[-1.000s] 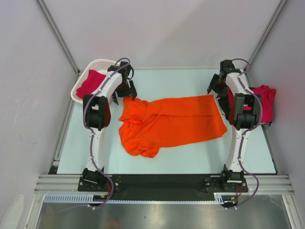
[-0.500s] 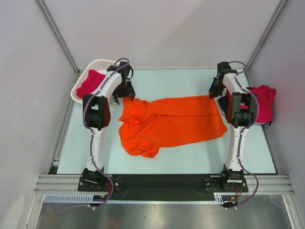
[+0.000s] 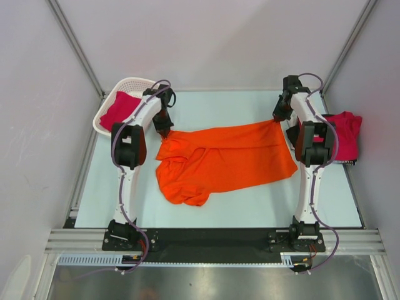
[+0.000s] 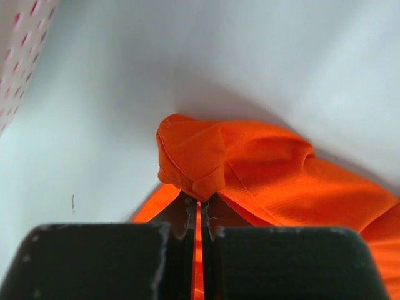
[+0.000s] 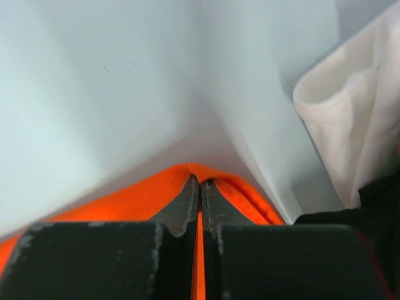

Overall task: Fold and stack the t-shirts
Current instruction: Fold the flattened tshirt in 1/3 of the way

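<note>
Left hand (image 4: 200, 199) closed tight on far-left corner of orange shirt (image 3: 225, 159), small folded lump of cloth pinched between fingers. Right hand (image 5: 200, 182) closed on far-right corner, hem gripped. Shirt lies on table (image 3: 219, 103) between both arms, left part bunched. White basket (image 3: 131, 82) near left hand, red shirt (image 3: 117, 110) inside. Second red shirt (image 3: 347, 134) at right table edge, beside right arm.

Bright even light; blurred wrist-view foregrounds
</note>
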